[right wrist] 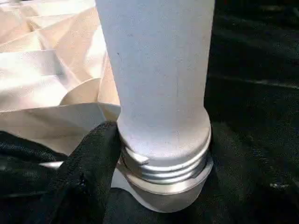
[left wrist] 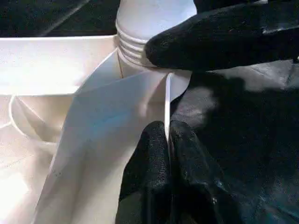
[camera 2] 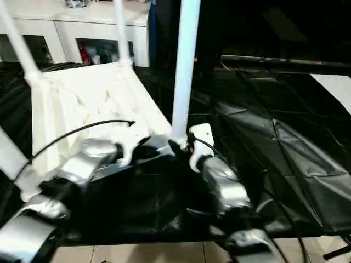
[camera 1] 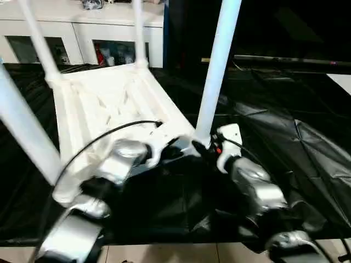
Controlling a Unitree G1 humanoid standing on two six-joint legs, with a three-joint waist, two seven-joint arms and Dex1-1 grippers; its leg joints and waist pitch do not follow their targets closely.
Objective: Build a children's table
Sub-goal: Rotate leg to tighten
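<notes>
Standing upside down on the black-draped counter [camera 1: 307, 159], the children's table [camera 1: 109, 104] has all four legs pointing up. The left gripper [left wrist: 167, 140] is pinched narrow on the tabletop's thin edge wall beside the near corner socket, while the right gripper [camera 1: 200, 149] sits partly open around the base of the near leg [camera 1: 216, 71], its threads still exposed above the socket. Twisting askew could cross-thread the leg; a slipping rim pinch could let the tabletop skate across the drape.
</notes>
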